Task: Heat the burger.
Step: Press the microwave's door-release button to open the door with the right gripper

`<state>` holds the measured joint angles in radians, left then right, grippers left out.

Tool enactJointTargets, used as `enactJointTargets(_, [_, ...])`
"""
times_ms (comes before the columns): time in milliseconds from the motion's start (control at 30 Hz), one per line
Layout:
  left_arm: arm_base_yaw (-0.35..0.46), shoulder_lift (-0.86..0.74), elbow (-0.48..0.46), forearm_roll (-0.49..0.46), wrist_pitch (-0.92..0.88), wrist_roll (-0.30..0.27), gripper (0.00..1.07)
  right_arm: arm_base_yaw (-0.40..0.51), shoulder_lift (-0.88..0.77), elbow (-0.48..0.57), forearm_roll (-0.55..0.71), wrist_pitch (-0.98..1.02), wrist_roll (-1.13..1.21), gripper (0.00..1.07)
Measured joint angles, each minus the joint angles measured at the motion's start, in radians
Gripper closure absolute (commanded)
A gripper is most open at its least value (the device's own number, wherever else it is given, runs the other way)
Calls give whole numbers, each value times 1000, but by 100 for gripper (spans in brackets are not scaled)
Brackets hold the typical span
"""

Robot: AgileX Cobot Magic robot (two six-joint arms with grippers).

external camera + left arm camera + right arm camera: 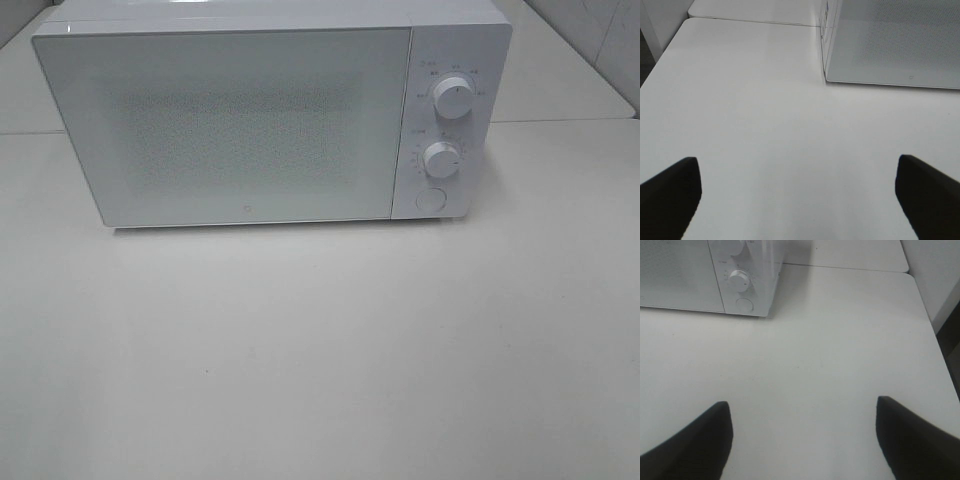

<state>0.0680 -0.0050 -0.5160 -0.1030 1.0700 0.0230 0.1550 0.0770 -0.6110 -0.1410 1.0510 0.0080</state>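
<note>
A white microwave point(250, 120) stands at the back of the white table point(320, 350) with its door shut; two knobs point(453, 98) and a round button point(430, 200) sit on its right panel. The burger is out of view. Neither arm shows in the exterior high view. In the left wrist view my left gripper point(797, 195) is open over bare table, short of the microwave's point(890, 40) left corner. In the right wrist view my right gripper point(802, 435) is open over bare table, with the microwave's control panel point(742, 280) ahead of it. Nothing is between either pair of fingers.
The table's edge point(935, 340) runs along one side of the right wrist view, with a dark gap beyond. A second table surface point(755, 10) joins behind the microwave. A wall point(600, 40) rises at the back right.
</note>
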Motion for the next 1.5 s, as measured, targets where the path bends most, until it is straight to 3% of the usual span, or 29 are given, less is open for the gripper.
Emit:
enactJointTargets(400, [0, 0, 0, 0, 0, 0, 9, -80, -82, 115, 16, -65, -1, 31])
enactJointTargets(1500, [0, 0, 0, 0, 0, 0, 9, -80, -82, 121, 26, -82, 2, 31])
